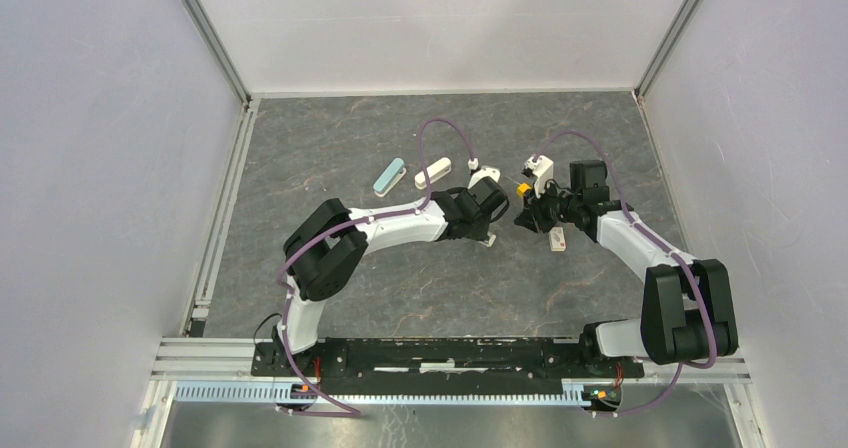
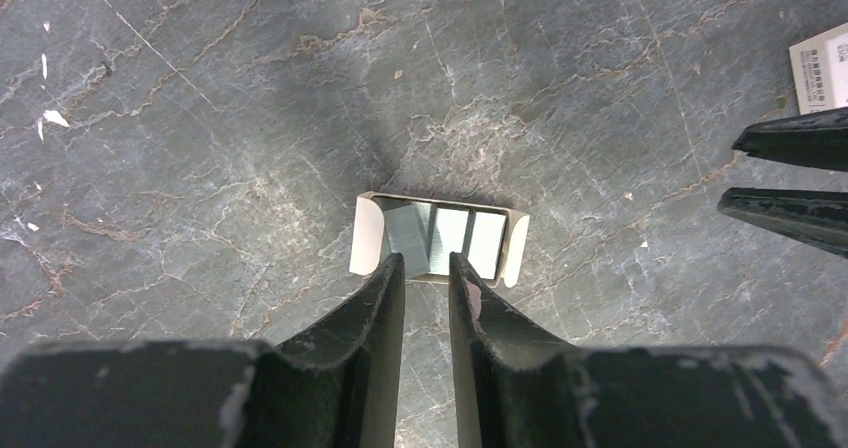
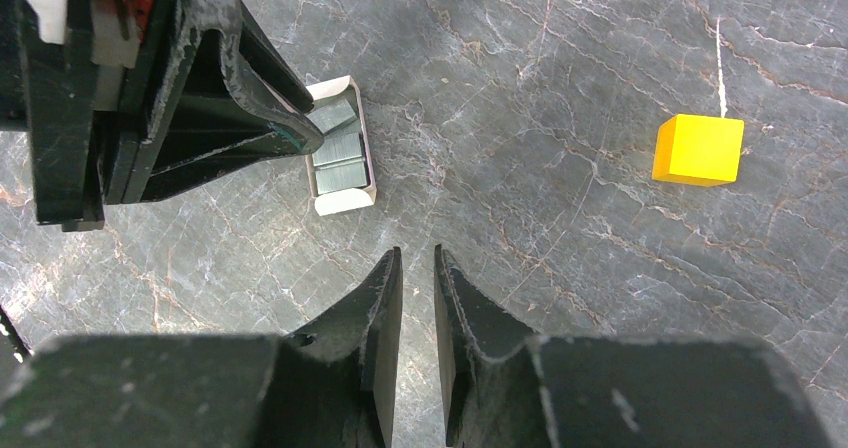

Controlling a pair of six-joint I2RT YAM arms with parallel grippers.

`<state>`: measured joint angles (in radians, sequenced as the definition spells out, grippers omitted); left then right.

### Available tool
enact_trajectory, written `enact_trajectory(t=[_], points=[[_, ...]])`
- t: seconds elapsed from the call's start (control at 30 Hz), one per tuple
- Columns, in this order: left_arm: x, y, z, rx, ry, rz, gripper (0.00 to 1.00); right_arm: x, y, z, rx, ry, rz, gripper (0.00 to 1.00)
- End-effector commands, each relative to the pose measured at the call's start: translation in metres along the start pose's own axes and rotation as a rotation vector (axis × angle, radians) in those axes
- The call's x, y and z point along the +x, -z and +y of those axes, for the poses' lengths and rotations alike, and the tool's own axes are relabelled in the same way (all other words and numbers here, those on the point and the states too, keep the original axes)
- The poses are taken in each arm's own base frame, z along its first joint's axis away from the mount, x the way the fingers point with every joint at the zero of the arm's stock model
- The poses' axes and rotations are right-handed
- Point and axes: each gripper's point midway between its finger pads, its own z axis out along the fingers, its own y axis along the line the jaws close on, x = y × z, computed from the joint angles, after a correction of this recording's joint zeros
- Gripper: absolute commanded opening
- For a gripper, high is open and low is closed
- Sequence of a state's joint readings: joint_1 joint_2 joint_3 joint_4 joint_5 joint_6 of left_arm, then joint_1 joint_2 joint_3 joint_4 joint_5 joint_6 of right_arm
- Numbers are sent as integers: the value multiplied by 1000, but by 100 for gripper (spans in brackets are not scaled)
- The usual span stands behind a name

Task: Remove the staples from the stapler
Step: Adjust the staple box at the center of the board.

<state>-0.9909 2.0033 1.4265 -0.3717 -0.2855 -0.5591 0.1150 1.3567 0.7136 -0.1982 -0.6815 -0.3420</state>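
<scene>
**Left gripper.** In the left wrist view the left gripper (image 2: 425, 261) sits at lower centre of the frame. Its two fingers are close together with a narrow gap between them. The tips are at the near edge of a small white tray (image 2: 368, 236) in mid-frame. In the right wrist view one finger tip reaches into the tray from the upper left and meets its contents. The pictures do not show whether the fingers are pinching anything.

**Staples.** The staples (image 2: 470, 238) lie inside the tray as short silvery-grey strips packed side by side. The strip at the tray's left end is tilted against the others. The tray rests flat on the grey marbled table (image 1: 400, 288), just right of centre in the top view and directly below the left gripper.

**Right gripper.** The right gripper (image 3: 416, 253) appears at lower centre of the right wrist view. Its fingers are slightly parted, bare table shows through the gap, and nothing is held. In the top view it faces the left gripper, close beside it.

**Other items.**
- A yellow cube (image 3: 698, 149) stands at the right of the right wrist view, well apart from the tray.
- A labelled white card (image 2: 822, 66) lies at the upper right corner of the left wrist view.
- A teal oblong piece (image 1: 389, 177) and a white oblong piece (image 1: 432, 172) lie side by side, upper left of centre in the top view.
</scene>
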Motion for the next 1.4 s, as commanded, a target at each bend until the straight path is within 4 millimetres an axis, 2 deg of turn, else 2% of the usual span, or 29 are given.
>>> enact_trajectory(t=[0.0, 0.47, 1.03, 1.37], points=[[-10, -1, -6, -3, -17, -20, 29, -16, 2, -2, -10, 34, -39, 24], [-7, -4, -3, -24, -27, -6, 29, -14, 1, -2, -12, 32, -37, 24], [-13, 0, 3, -50, -38, -25, 31, -15, 1, -2, -14, 35, -38, 24], [-17, 4, -3, -17, -35, -30, 31, -15, 1, -2, -15, 34, -38, 24]])
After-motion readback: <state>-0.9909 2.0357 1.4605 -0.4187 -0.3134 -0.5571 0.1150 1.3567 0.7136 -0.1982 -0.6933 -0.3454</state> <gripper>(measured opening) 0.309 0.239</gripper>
